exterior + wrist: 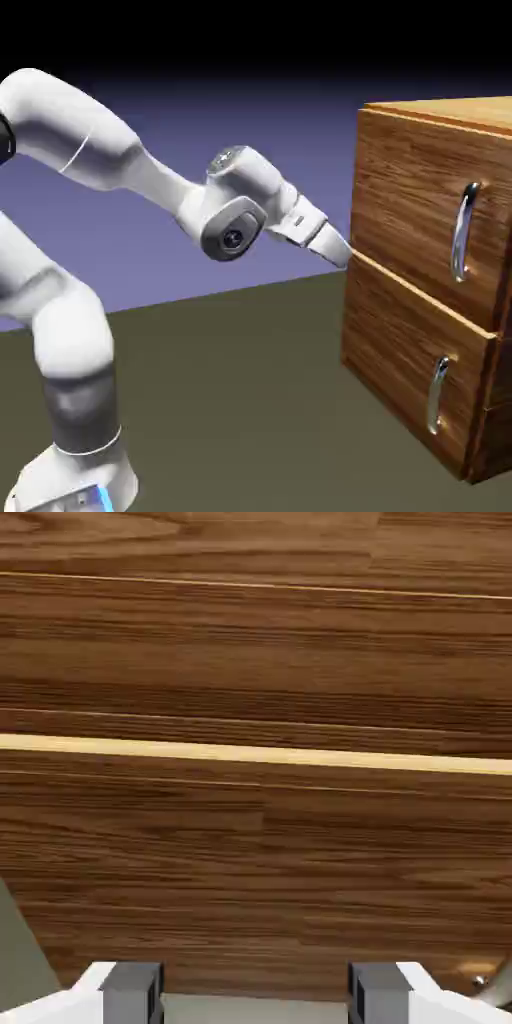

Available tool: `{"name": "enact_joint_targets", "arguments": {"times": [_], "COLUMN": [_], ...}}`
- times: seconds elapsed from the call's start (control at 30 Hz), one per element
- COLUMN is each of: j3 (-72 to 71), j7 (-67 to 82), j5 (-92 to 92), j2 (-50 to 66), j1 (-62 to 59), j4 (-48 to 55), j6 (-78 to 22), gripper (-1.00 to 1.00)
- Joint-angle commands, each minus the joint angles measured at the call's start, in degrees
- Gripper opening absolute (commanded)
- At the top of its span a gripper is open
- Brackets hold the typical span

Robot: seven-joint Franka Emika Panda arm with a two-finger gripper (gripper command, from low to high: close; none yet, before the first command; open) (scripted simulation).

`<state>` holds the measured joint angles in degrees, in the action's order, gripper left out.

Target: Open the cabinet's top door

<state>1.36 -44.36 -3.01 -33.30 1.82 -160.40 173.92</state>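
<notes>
The cabinet (390,340) of reddish-brown wood stands at the exterior view's right. Its top door (410,195) carries a vertical curved silver handle (462,232) near its right side. My gripper (341,254) points at the cabinet's left front edge, level with the seam between the top door and the lower panel, well left of the handle. In the hand view, wood grain fills the picture, crossed by a pale seam strip (256,753). My gripper (255,999) is open: the two grey fingertips (131,990) stand apart with nothing between them.
The lower panel (400,360) has a shorter silver handle (437,395). The dark table (230,400) stretches between my base and the cabinet. A sliver of grey table (18,952) shows at the hand view's lower left.
</notes>
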Motion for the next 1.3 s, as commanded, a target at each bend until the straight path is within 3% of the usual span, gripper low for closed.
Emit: {"name": "enact_joint_targets", "arguments": {"times": [0.0,1.27], "j3": [1.1,44.0], "j7": [-1.6,-61.4], "j5": [-2.5,-97.2], "j2": [-0.5,-20.8], "j1": [0.9,36.5], "j4": [0.5,19.5], "j6": [-0.1,-2.7], "gripper": [0.00,0.00]}}
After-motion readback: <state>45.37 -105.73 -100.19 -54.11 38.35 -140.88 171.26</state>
